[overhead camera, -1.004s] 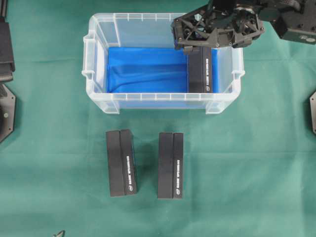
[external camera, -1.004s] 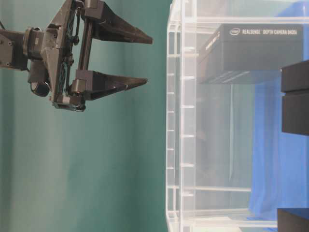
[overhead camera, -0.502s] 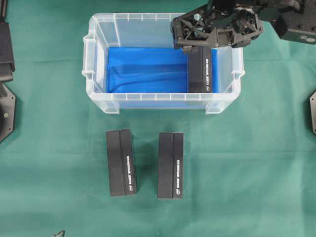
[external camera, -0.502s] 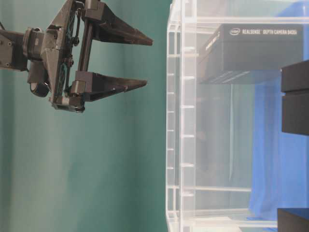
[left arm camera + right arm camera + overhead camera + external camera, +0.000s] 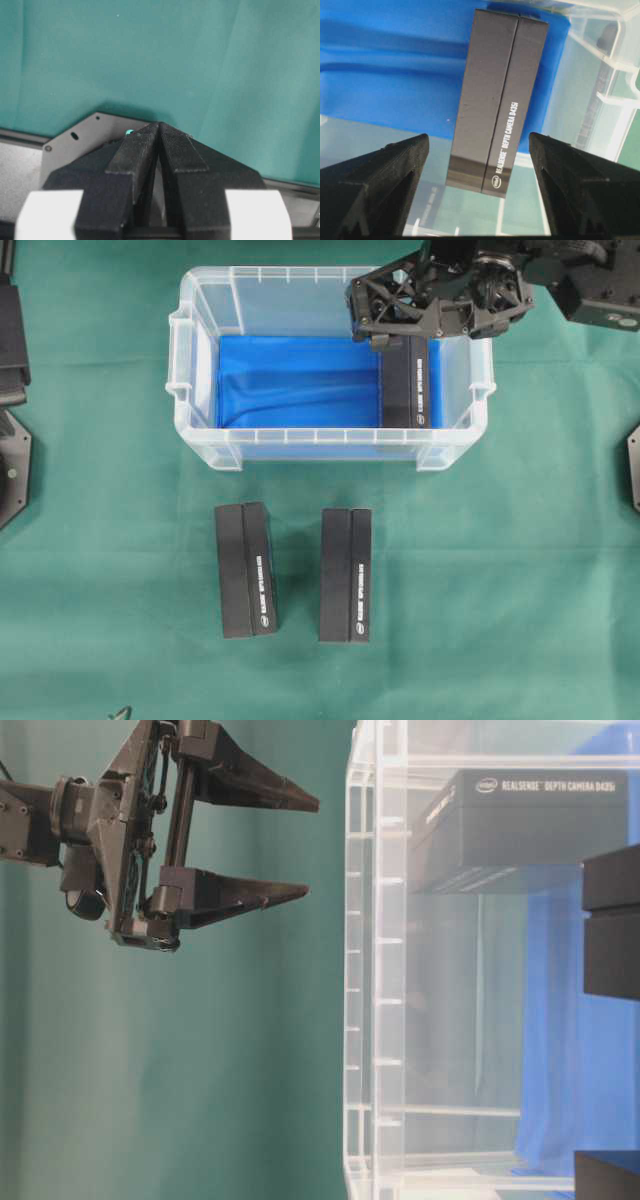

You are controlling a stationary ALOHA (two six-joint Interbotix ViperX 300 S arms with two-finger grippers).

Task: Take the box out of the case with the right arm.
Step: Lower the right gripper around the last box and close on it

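change: right gripper (image 5: pixel 300 850) a shade nearer the case (image 5: pixel 375 970) rim in the table-level view | overhead: its frame (image 5: pixel 435 300) sits marginally differently over the box (image 5: pixel 405 380) (barely perceptible) | jaws: spread wide, nothing between them | box position: no shift seen

Black white-lettered box (image 5: pixel 405 380), clear blue-lined case (image 5: pixel 200 360), green cloth (image 5: pixel 500 570).

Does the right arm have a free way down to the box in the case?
Probably yes: the right gripper hangs open above the box, fingers on either side of it, with nothing between; the case has no lid.
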